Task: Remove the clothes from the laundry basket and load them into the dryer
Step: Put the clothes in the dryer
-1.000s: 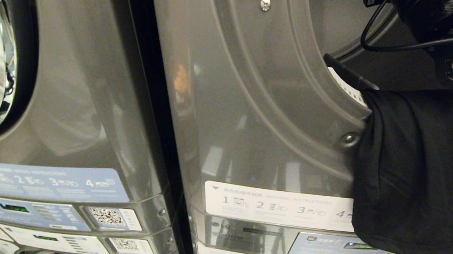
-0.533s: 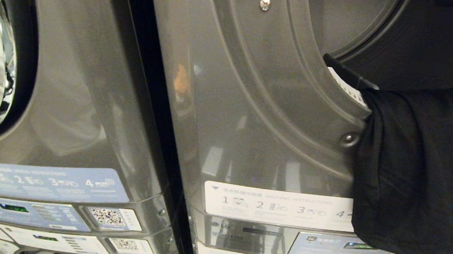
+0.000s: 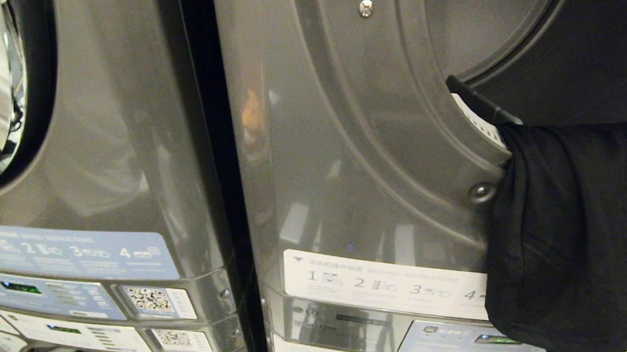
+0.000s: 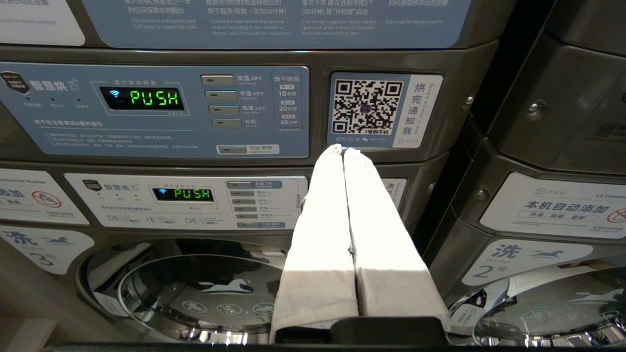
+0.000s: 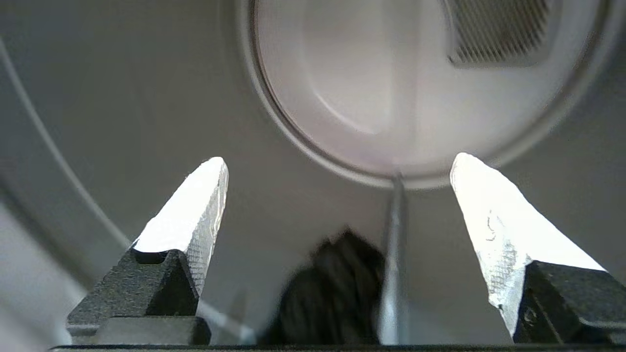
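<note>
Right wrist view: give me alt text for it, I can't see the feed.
The right gripper has its jaws wide apart and empty, pointing into the dryer drum toward its pale round back wall. A black garment lies on the drum below them, beside a metal ridge.

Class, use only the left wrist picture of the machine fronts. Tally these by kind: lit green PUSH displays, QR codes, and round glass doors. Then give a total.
Green PUSH displays: 2
QR codes: 1
Round glass doors: 2
Total: 5
</note>
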